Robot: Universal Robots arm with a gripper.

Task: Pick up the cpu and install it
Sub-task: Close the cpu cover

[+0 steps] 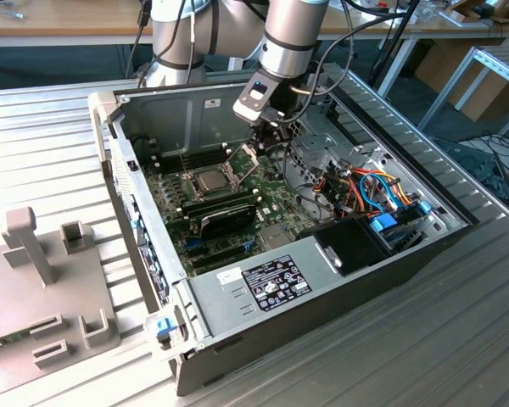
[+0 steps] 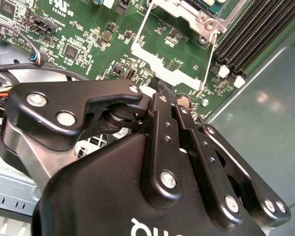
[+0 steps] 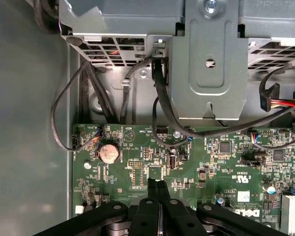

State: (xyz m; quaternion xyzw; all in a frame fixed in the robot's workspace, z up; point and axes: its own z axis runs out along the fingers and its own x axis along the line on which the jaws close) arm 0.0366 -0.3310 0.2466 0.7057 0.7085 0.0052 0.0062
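The cpu (image 1: pixel 212 180), a small silver-grey square, lies flat in its socket on the green motherboard (image 1: pixel 276 188) inside the open computer case. The socket's hinged metal frame (image 1: pixel 244 158) stands raised at the socket's edge on the exterior view's right. My gripper (image 1: pixel 260 146) hangs just above that raised frame, a little to the right of the cpu. In the first wrist view the gripper (image 3: pixel 157 183) has its black fingers pressed together with nothing between them. In the second wrist view the gripper (image 2: pixel 162 92) ends close to the frame's silver plate (image 2: pixel 169 69).
A black oblong module (image 1: pixel 225 222) lies in front of the socket. The drive cage (image 1: pixel 322 144) and coloured cables (image 1: pixel 369 191) crowd the exterior view's right. The power supply (image 1: pixel 267 284) sits at the front. Grey fixtures (image 1: pixel 42 280) stand outside the case. A coin battery (image 3: pixel 109 153) sits on the board.
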